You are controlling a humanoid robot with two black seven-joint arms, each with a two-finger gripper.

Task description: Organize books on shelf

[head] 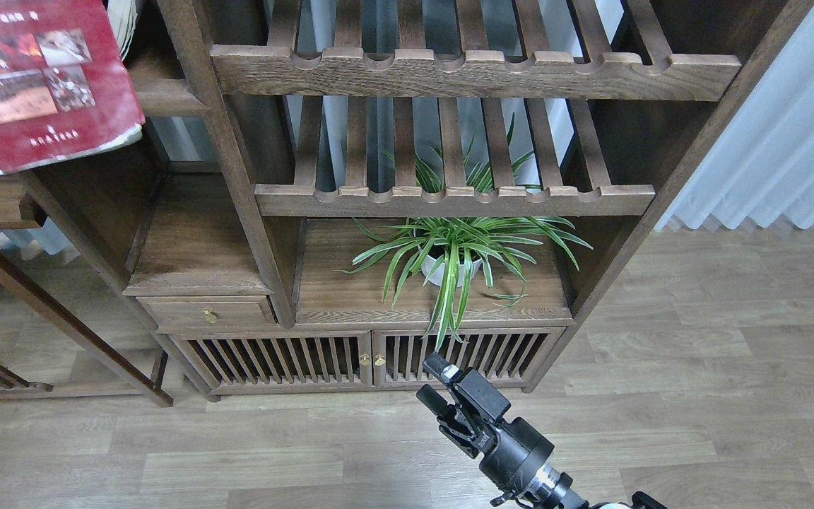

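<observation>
One red book (pixel 32 85) is held up by the left gripper, tilted

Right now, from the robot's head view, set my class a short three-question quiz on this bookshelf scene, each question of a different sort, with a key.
1. True or false: the red book is held up at the upper left, its cover with small photos facing up.
2. Multiple choice: the spider plant in its white pot stands (A) on a slatted rack, (B) on the solid board under the lower slatted rack, (C) on the floor.
3. Fill in: the right gripper holds ____.

Key: 1 true; 2 B; 3 nothing.
</observation>
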